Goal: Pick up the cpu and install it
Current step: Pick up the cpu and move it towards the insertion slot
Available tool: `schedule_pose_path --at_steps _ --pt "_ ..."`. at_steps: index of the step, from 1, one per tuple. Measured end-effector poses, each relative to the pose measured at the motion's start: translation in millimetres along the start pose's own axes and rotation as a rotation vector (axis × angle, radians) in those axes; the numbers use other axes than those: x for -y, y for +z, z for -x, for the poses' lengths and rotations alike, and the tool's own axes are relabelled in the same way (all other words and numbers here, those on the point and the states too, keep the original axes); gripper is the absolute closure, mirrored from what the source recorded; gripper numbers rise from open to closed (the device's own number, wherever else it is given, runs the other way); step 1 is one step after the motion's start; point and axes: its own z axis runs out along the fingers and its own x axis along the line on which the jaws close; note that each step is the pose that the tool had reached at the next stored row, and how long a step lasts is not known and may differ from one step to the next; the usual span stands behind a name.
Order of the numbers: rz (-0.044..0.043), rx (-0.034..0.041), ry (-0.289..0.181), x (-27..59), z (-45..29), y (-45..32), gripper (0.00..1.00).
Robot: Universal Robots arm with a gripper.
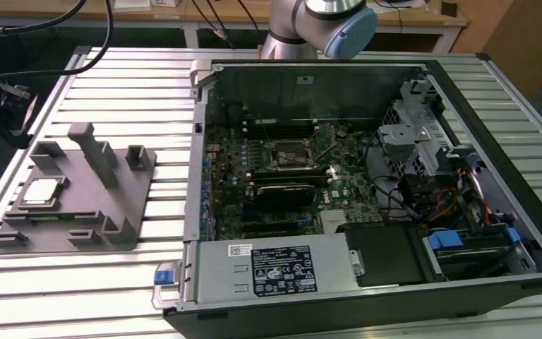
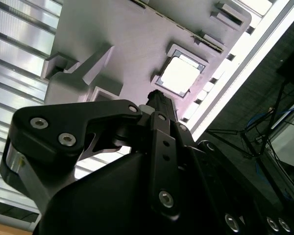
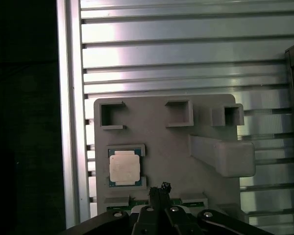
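1. Surface: the desk [image 1: 111, 282] is topped with ribbed, bare-metal slats running side to side in the exterior view. They reflect the light strongly in both wrist views. A raised metal rail borders its edge beside the fixture [image 3: 71, 122].
2. Fixture: a matte grey fixture [image 1: 73, 212] lies flat on the slats at the exterior view's left. It has several open pockets, small blocks and one tall slanted upright [image 1: 92, 152].
3. cpu: the cpu [image 1: 43, 192] lies flat with its silver top up in a framed recess of the fixture, on the side nearest the desk's edge. It is seen in both wrist views [image 3: 124, 169] [image 2: 179, 77].
4. gripper: the gripper [image 3: 160, 187] is over the fixture, its tip near the cpu but apart from it. The fingers are drawn together to a narrow tip with nothing between them, as the second wrist view [image 2: 156, 94] also shows.
5. Case: an open computer case [image 1: 497, 141] lies on its side at the exterior view's right of the fixture, well apart from the cpu. The board inside is exposed, with the black, metal-rimmed socket [image 1: 285, 157] near its middle.
6. Arm: the arm [image 1: 318, 28] rises behind the case.
7. Room: a wooden worktop [image 1: 422, 18] on pale legs stands behind the desk. Black cables [image 1: 64, 42] hang at the exterior view's upper left. Beyond the desk edge the floor [image 2: 250, 98] is dark, with thin cables across it.
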Motion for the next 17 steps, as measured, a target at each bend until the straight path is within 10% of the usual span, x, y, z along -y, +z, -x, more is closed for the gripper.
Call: schedule_pose_path --at_steps 17 --pt "-0.0001 0.0000 0.000 1.0 -7.7 8.6 0.89"
